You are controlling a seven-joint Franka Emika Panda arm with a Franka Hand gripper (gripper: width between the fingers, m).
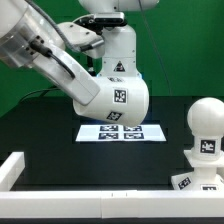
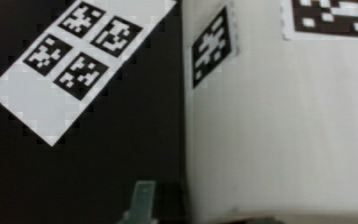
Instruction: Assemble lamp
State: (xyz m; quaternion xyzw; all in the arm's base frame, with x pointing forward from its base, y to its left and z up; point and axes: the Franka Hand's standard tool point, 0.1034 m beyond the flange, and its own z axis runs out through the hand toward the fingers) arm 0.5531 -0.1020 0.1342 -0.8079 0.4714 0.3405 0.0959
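While the white rail (image 1: 10, 168) at the exterior view's left edge stays out of the way, the risk lies further along. The arm (image 1: 45, 50) reaches down from that side to the shade (image 1: 113, 98), which hangs tilted over the marker board (image 1: 122, 132), held clear of the black surface (image 1: 50, 125). In the wrist view only one finger (image 2: 142, 200) of the tool (image 2: 167, 206) shows, close against the shade's smooth wall, with the other side hidden, but the tool is clamped on the shade.

A grip on so wide, slick and tapered a wall is likely shallow. If so, the shade could twist or slip out during a carry.

Well apart at the exterior view's right, the bulb (image 1: 205, 120) stands upright on the base (image 1: 192, 183). Brought over tilted as it is now, the shade's rim could catch the round head, knock the bulb sideways or shove the base along the surface instead of settling over it.
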